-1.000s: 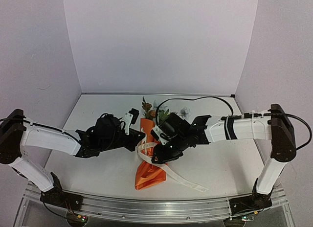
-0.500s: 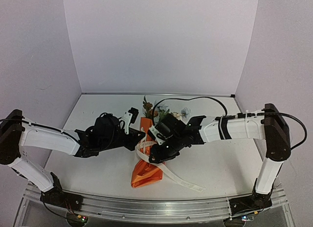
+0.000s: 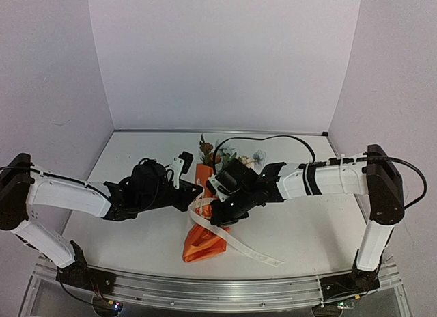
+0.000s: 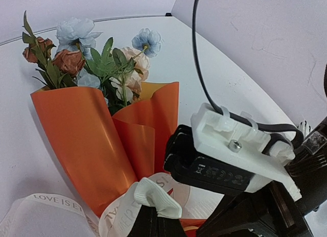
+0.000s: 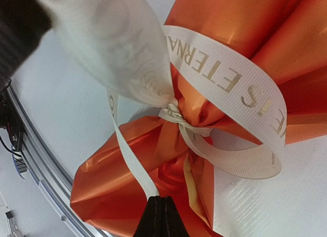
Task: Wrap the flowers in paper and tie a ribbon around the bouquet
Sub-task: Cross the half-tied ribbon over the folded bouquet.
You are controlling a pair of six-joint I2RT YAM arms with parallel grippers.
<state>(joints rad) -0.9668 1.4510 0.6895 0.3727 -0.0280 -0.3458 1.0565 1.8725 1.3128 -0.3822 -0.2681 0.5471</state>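
My left gripper point(image 4: 151, 220) pinches a folded loop of the ribbon point(image 4: 153, 194). My right gripper point(image 5: 163, 209) is pressed together on another strand (just below the knot), so opposite pulls should cinch the bouquet's point(image 3: 200, 243) waist where it lies on the table point(image 3: 136, 160).

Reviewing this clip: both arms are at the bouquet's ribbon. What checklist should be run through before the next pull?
1. The left gripper is shut on a folded loop of the ribbon: ok.
2. The right gripper is shut on a ribbon strand below the knot: ok.
3. The knot sits at the pinched waist of the paper: ok.
4. The knot is fully tight: cannot tell.
5. The flowers are seated in the paper cone: ok.
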